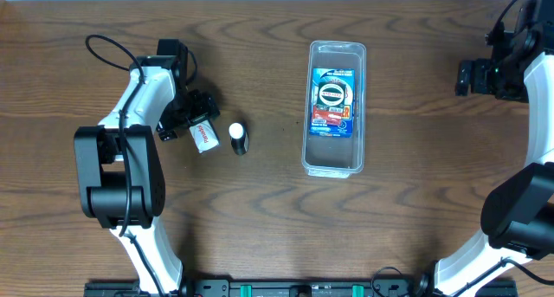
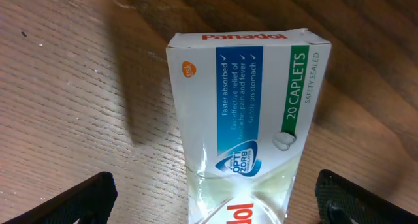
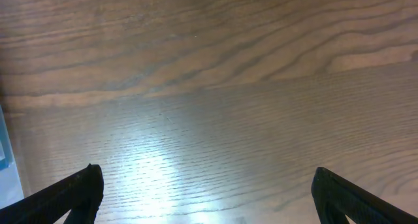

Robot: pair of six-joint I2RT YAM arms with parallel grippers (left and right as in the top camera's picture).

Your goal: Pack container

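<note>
Looming closest under the overhead camera are the left arm [image 1: 117, 176] and right arm [image 1: 519, 210]. Below them, the left gripper [image 1: 196, 124] sits over one end of a white Panadol box [image 1: 204, 139] lying on the table [image 1: 260, 228], with a small black-and-white bottle [image 1: 238, 138] just beside the box. The container [image 1: 334, 160] lies well apart, toward the right arm's side, and already holds a blue packet [image 1: 333, 98]; its end nearer the arms' bases looks free. The right gripper [image 1: 472, 76] hovers off near the table's edge, away from everything.

From the left wrist, the carton fills the middle. Both fingers [image 2: 78, 198] show at the bottom corners, spread wide with clear gaps to the carton's sides, so nothing is pinched yet. The step in hand looks like grasping this box. To do it well, centre the carton between the fingers, close squarely on its long sides so it cannot twist, and avoid knocking the bottle. Then lay it flat in the container's free end.

From the right wrist, the fingers [image 3: 65, 191] are spread over bare wood, holding nothing. That arm should stay out of the carrying path.
</note>
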